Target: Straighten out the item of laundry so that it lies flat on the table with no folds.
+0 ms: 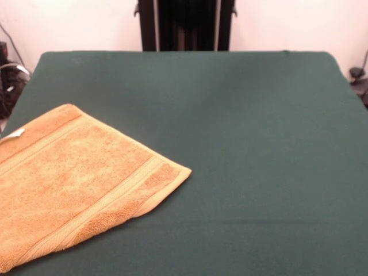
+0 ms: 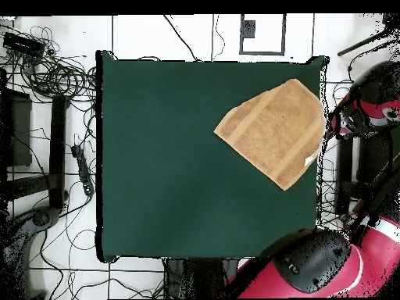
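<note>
The orange-tan towel (image 1: 69,178) lies at the near left of the green table (image 1: 241,144) in the front view, turned at an angle, one corner pointing toward the table's middle. It looks spread out, with ribbed bands along two ends and a small white label (image 1: 14,133) at its left edge. Its left and near parts run out of that view. In the overhead view the towel (image 2: 273,129) sits at the table's (image 2: 180,156) upper right, reaching the right edge. The arm's end (image 2: 348,117) hangs just off that edge, and the gripper there cannot be made out.
A red and black arm of the robot reaches over the table's lower right corner in the overhead view. The black pedestal (image 1: 185,23) shows behind the far edge in the front view. Cables and gear (image 2: 55,78) lie on the floor beside the table.
</note>
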